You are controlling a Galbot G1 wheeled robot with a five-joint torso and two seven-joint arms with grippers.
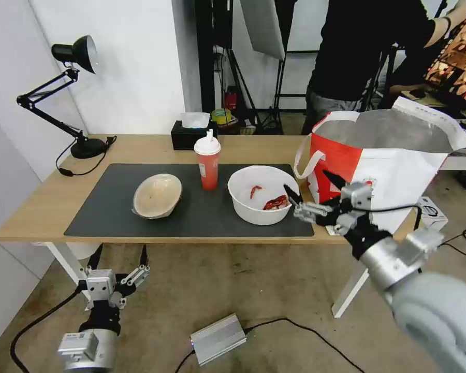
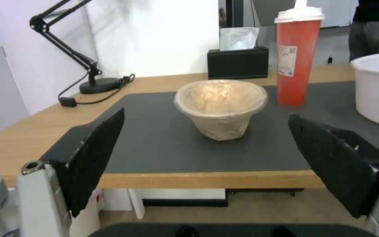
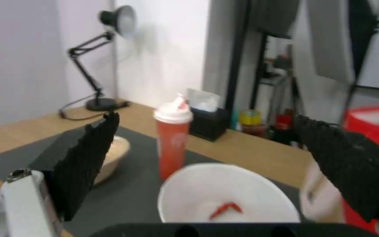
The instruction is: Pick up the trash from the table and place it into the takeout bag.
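On the dark mat of the table [image 1: 46, 207] stand three pieces of trash. They are a shallow beige bowl [image 1: 158, 196] [image 2: 220, 105], a red cup with a white lid [image 1: 208, 163] [image 3: 173, 144], and a round white bowl holding red scraps [image 1: 261, 194] [image 3: 229, 197]. The takeout bag [image 1: 388, 160] stands open at the table's right end. My right gripper [image 1: 306, 182] [image 3: 207, 118] hovers open between the white bowl's right rim and the bag, holding nothing. Below the table's front edge, my left gripper [image 1: 120, 256] [image 2: 207, 116] is open and faces the beige bowl.
A black tissue box [image 1: 191, 135] sits at the back of the table and a black desk lamp [image 1: 85, 147] at the back left. A silver box [image 1: 217, 339] and cables lie on the floor. A person stands behind the bag.
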